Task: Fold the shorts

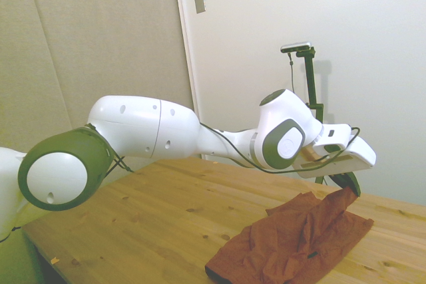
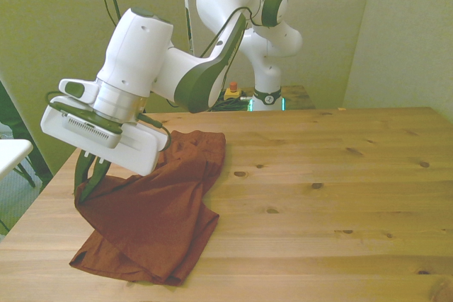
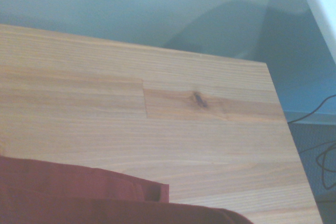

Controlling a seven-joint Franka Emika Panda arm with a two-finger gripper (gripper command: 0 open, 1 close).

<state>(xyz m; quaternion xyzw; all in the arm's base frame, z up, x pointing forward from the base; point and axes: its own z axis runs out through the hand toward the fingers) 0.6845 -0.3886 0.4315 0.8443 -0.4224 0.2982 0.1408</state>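
Currently the claw (image 2: pixel 88 178) is pinched on one edge of the rust-orange shorts (image 2: pixel 152 210), lifting it above the wooden tabletop (image 2: pixel 333 196) near the front view's left, the remainder lying crumpled.

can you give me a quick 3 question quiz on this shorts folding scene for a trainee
1. True or false: the gripper is shut on a lifted edge of the shorts.
2. Where do the shorts lie in the front view? A) at the front view's left end of the table B) at the front view's right end C) hanging off the far edge
3. Fill in: the rest of the shorts rests ____ on the table, not flat.

Key
1. True: the jaws pinch the cloth and hold that part up.
2. A
3. crumpled
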